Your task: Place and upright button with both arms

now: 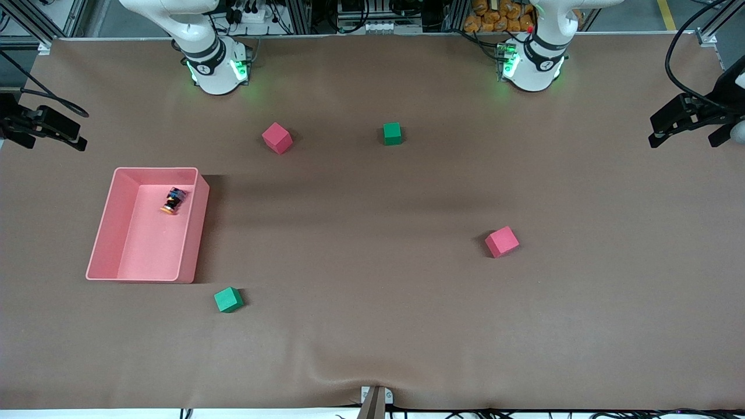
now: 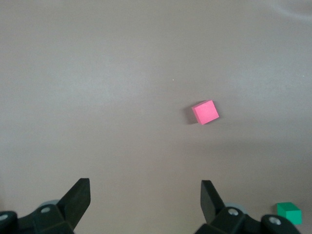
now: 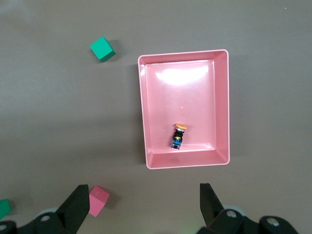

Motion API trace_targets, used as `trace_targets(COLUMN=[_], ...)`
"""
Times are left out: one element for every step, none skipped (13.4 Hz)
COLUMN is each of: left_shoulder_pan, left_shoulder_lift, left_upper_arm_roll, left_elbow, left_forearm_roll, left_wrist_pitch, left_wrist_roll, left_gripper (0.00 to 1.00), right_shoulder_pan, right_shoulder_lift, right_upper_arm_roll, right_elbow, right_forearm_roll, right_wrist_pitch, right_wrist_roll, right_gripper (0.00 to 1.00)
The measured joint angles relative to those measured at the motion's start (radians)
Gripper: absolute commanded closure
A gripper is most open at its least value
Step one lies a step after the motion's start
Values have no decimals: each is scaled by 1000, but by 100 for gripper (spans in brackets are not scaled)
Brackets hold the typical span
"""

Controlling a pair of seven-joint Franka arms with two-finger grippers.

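Observation:
The button (image 1: 173, 200) lies on its side in the pink bin (image 1: 195, 233), in the part of the bin farther from the front camera. Its orange cap and black body also show in the right wrist view (image 3: 178, 135). My right gripper (image 3: 144, 192) is open and empty, high over the table beside the bin (image 3: 143, 122). My left gripper (image 2: 145, 187) is open and empty, high over bare table at the left arm's end. Both grippers show in the front view, as do the arms' bases.
A red cube (image 1: 277, 138) and a green cube (image 1: 392, 133) lie near the bases. Another red cube (image 1: 502, 241) lies toward the left arm's end, also in the left wrist view (image 2: 205, 112). A second green cube (image 1: 228, 299) lies nearer the front camera than the bin.

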Motion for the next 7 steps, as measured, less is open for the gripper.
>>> trace_targets(left_shoulder_pan=[0,1,1,2,2,2,3], left_shoulder_lift=[0,0,0,0,0,0,0], left_upper_arm_roll=[0,1,2,3,4,4,4], left_elbow=[0,0,0,0,0,0,0], left_forearm_roll=[-2,-7,-12,-16,-18,-20,-20], left_wrist_pitch=[0,0,0,0,0,0,0], left_wrist_roll=[0,0,0,0,0,0,0], left_gripper=[0,0,0,0,0,0,0], right_shoulder_pan=[0,0,0,0,0,0,0], right_shoulder_lift=[0,0,0,0,0,0,0], right_upper_arm_roll=[0,0,0,1,0,0,-2], right_elbow=[0,0,0,0,0,0,0], right_forearm_roll=[0,0,0,0,0,0,-1], right_wrist_pitch=[-1,-2,-2,-2,-5,-12,-16], right_wrist_roll=[0,0,-1,-1,-2,-5,-14], right_gripper=[0,0,0,0,0,0,0])
